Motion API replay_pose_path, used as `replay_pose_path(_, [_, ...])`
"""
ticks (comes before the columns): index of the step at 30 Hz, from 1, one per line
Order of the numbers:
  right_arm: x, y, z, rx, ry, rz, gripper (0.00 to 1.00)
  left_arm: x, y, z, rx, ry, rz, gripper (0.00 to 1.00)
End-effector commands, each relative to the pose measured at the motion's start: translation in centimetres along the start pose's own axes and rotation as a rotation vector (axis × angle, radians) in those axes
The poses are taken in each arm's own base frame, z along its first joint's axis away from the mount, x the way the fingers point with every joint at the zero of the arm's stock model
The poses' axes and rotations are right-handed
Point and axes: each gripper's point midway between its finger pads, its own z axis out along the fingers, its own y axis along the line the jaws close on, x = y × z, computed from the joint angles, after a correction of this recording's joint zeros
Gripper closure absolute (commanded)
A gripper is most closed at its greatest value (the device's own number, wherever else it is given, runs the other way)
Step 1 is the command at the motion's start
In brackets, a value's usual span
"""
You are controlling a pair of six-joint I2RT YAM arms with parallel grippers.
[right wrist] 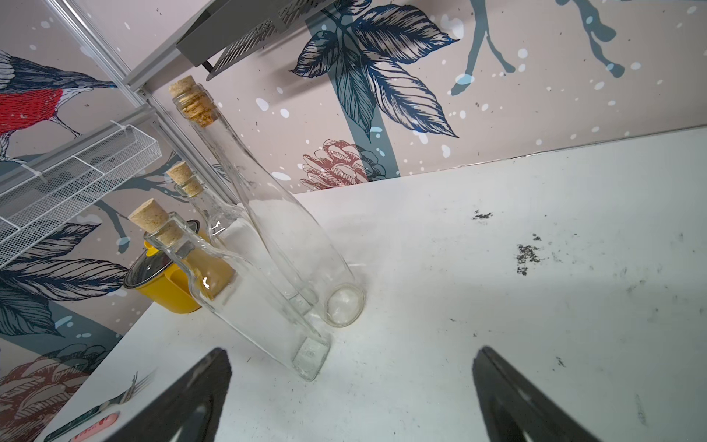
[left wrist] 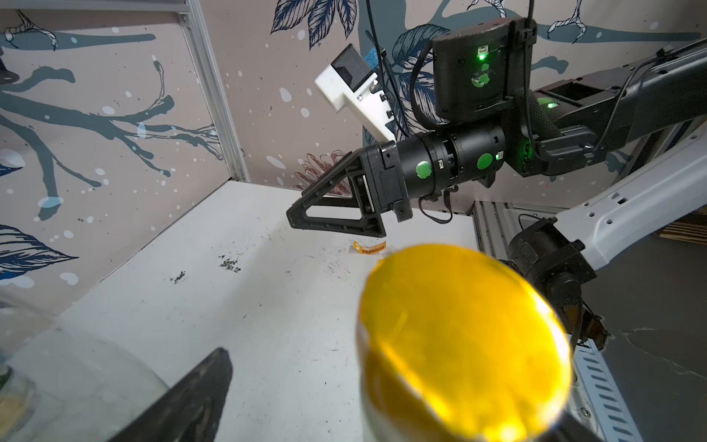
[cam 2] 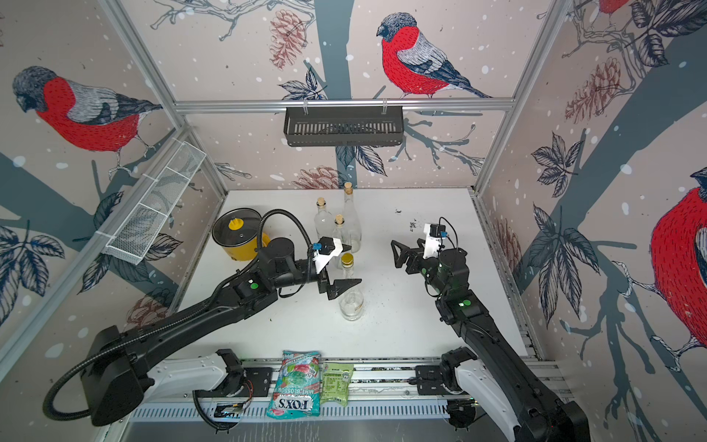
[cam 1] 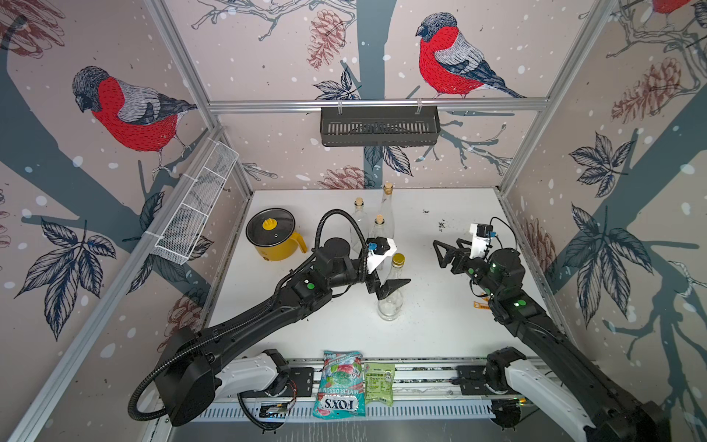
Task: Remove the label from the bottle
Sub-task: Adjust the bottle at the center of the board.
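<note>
Evidently empty, the gold-capped bottle [cam 1: 388, 310] stands by the wide-open left end effector [cam 1: 394, 289]; right end effector [cam 1: 447, 245] likewise wide.

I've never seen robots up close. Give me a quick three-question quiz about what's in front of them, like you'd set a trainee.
1. True or false: the bottle with the gold cap lies on its side.
2. How many bottles with corks stand behind it? A) two B) three C) five
3. Fill in: the small orange label lies on the table close to the robot's ___ arm.

Key: 1 false, it stands upright. 2 B. 3 right.
</note>
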Motion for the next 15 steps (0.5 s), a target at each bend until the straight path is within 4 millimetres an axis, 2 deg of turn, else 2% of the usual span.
replay_pose_path(1, [-0.6, 0.2, 0.1, -0.008, -0.021, 0.011, 0.01, -1.5, 0.6, -0.1, -0.031, -0.054, 0.008, 0.01])
replay_pose_path(15, [0.1, 0.3, 0.5, -0.012, 0.014, -0.011, 0.01, -1.6, 2.3, 0.2, -0.115, -0.063, -0.026, 0.01])
